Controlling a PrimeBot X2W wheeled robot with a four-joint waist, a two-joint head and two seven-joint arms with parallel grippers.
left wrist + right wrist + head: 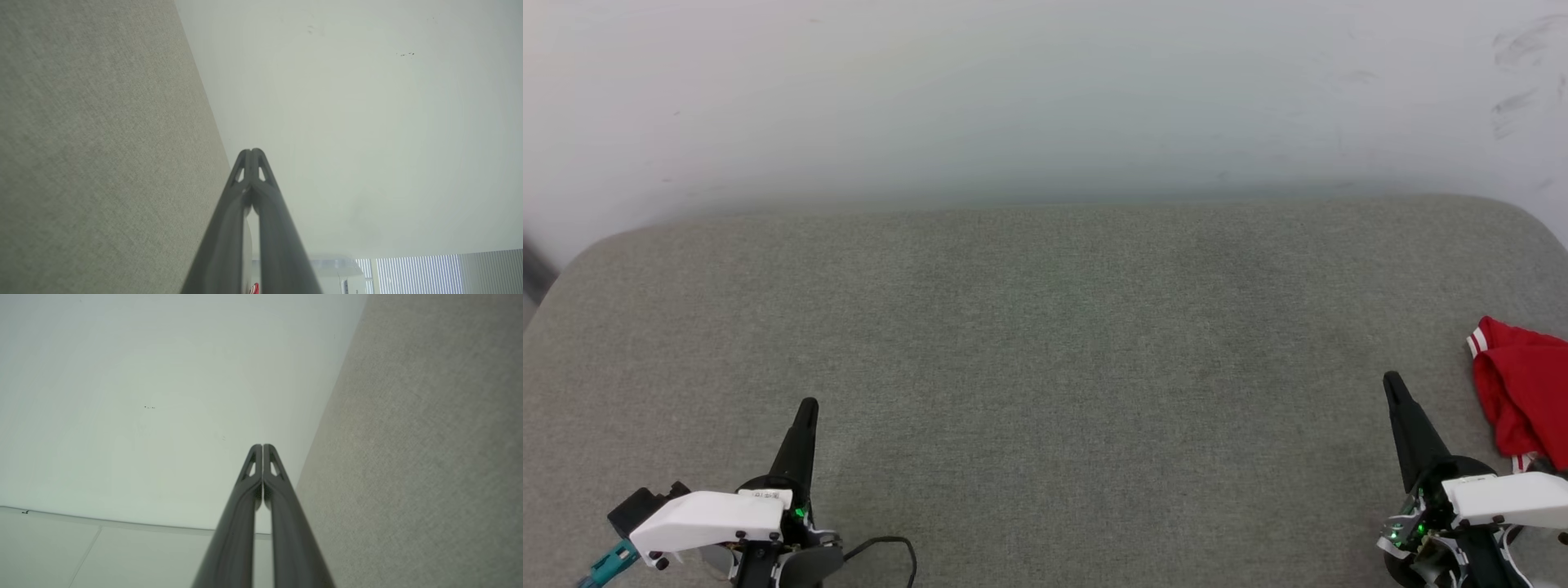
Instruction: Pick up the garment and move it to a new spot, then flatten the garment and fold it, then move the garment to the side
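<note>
The garment [1523,400] lay bunched on the grey cushion [1045,327] at the far right edge of the head view, cut off by the frame; it was red, with a strip of red-and-white trim at its upper left corner; no print or sleeves could be made out in the heap. It sat just to the outer side of the right gripper [1392,380], near the dark finger but apart from it, with bare cushion between the two; its lower end came close to the white housing of the right wrist; whether they touched could not be told.

The right gripper pointed up the cushion towards the pale wall [1045,98]; in the right wrist view [262,446] its jaws were clenched tip to tip with a hairline slit lower down, and nothing was caught between them; cushion ran up that view's right side, wall filled its left.

The left gripper [807,406] stood at the lower left of the head view, well apart from the garment, with the whole width of the cushion between them; a black cable [894,545] looped beside its base. In the left wrist view [252,152] its jaws were likewise pressed together and empty; cushion lay on the left, wall on the right, and pale vertical slats [429,273] showed at the bottom right; a red sliver [255,288] peeked from between the fingers at the bottom edge, too small to identify.
</note>
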